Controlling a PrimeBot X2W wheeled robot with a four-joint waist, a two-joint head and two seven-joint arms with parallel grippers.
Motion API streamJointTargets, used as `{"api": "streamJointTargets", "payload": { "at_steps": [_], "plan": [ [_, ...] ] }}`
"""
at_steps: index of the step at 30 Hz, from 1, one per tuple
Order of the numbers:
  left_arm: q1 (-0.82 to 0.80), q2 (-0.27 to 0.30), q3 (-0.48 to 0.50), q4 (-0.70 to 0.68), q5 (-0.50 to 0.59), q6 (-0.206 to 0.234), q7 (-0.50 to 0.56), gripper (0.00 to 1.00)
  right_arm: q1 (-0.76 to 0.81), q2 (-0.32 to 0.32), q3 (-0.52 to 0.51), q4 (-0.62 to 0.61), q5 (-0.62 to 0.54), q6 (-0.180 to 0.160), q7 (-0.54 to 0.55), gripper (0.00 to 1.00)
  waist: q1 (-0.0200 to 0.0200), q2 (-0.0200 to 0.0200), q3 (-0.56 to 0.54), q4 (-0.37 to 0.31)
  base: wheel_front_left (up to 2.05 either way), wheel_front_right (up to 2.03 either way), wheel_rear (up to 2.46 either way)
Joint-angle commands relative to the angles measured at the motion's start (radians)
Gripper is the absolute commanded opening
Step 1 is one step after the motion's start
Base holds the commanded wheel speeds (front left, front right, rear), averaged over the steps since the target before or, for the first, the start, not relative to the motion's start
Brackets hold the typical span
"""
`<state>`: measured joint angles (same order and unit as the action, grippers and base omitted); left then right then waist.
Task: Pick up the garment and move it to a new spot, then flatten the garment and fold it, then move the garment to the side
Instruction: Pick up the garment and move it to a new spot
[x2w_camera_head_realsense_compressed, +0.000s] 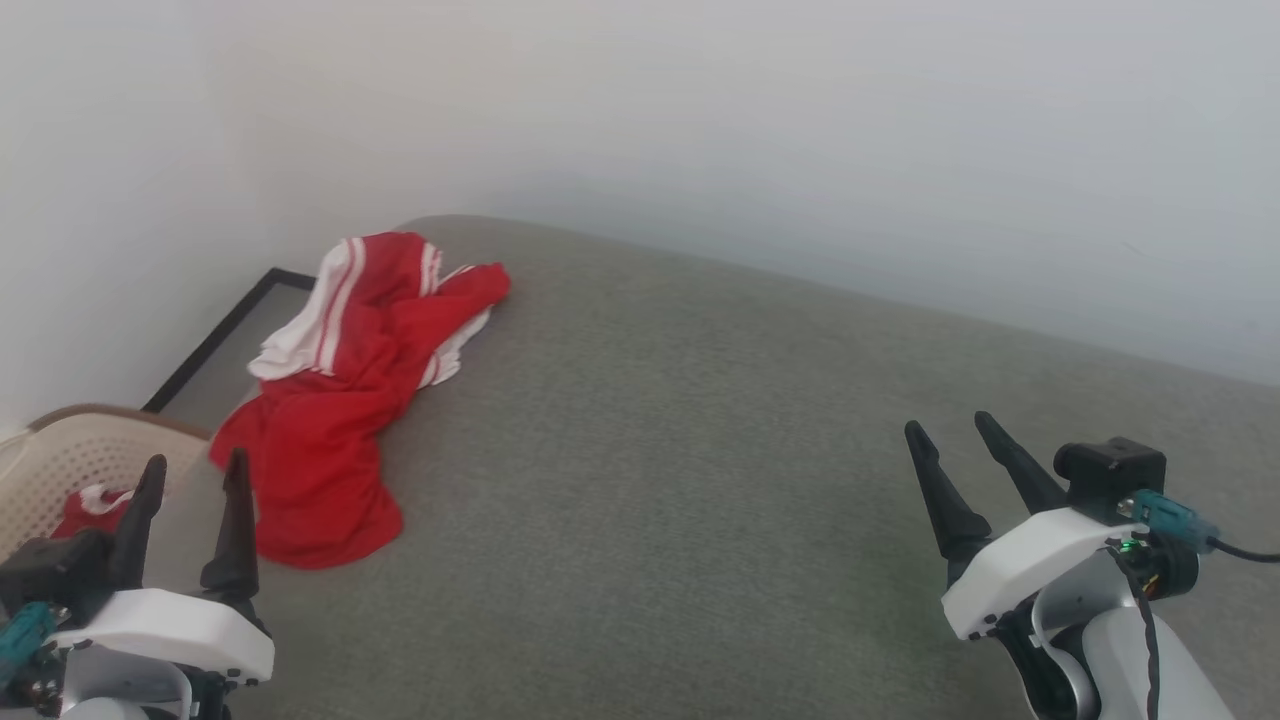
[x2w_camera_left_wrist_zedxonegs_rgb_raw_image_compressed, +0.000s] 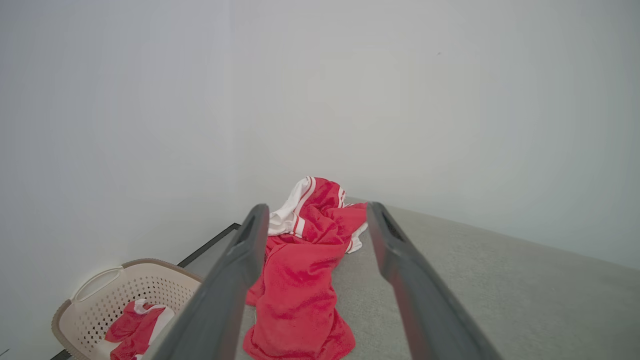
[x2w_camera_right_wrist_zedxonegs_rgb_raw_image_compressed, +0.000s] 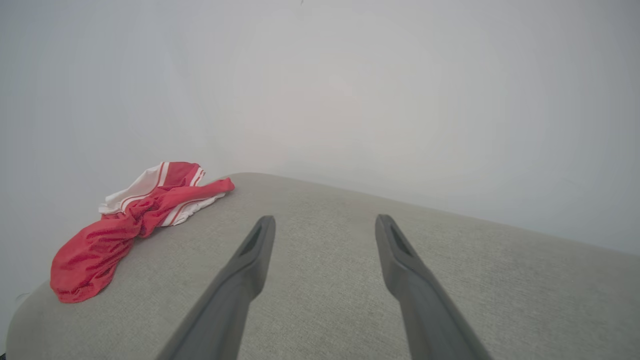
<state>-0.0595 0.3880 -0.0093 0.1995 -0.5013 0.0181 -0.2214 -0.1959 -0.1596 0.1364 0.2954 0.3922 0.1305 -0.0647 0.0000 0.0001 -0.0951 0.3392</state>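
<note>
Two hands are spread wide and hold nothing. The left hand (x2w_camera_head_realsense_compressed: 197, 458) stands just beside the near end of the red jersey (x2w_camera_head_realsense_compressed: 330, 420), and the right hand (x2w_camera_head_realsense_compressed: 947, 423) is well apart from it over bare upholstery. The jersey lies crumpled in a long heap at the left corner of the grey padded surface (x2w_camera_head_realsense_compressed: 700, 450), close to the edge, with its white striped trim at the far end. Judgement: pickup not yet begun. The left wrist view frames the heap between that hand's fingers, which suits it for the first grasp. Beside that edge stands a beige perforated basket (x2w_camera_head_realsense_compressed: 90, 418) holding one small red-and-white cloth bundle (x2w_camera_head_realsense_compressed: 85, 512), not the task item.
</note>
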Motion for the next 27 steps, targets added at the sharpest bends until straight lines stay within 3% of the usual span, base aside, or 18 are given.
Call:
{"api": "streamJointTargets", "payload": {
  "at_steps": [1, 13, 20, 27],
  "plan": [
    [0.012, 0.005, 0.002, -0.004, -0.006, 0.004, 0.002, 1.00, -0.009, 0.001, 0.002, 0.001, 0.005, 0.000, -0.008, 1.00, 0.0000, -0.0001, -0.002, 0.016, 0.00, 0.00, 0.00],
    [-0.038, 0.020, 0.019, 0.015, -0.030, 0.013, 0.024, 1.00, -0.035, -0.024, 0.006, 0.002, 0.003, 0.000, 0.001, 1.00, 0.0000, -0.0001, 0.050, 0.003, 0.00, 0.00, 0.00],
    [-0.181, 0.047, 0.031, 0.107, -0.058, -0.012, 0.039, 1.00, -0.093, -0.064, -0.008, -0.062, -0.017, 0.000, 0.034, 1.00, 0.0000, -0.0001, 0.177, -0.063, 0.00, 0.00, 0.00],
    [-0.387, 0.102, 0.037, 0.283, -0.090, -0.052, 0.088, 1.00, -0.157, -0.105, -0.043, -0.157, -0.038, 0.000, 0.072, 1.00, 0.0000, -0.0001, 0.325, -0.122, 0.00, 0.00, 0.00]
  ]
}}
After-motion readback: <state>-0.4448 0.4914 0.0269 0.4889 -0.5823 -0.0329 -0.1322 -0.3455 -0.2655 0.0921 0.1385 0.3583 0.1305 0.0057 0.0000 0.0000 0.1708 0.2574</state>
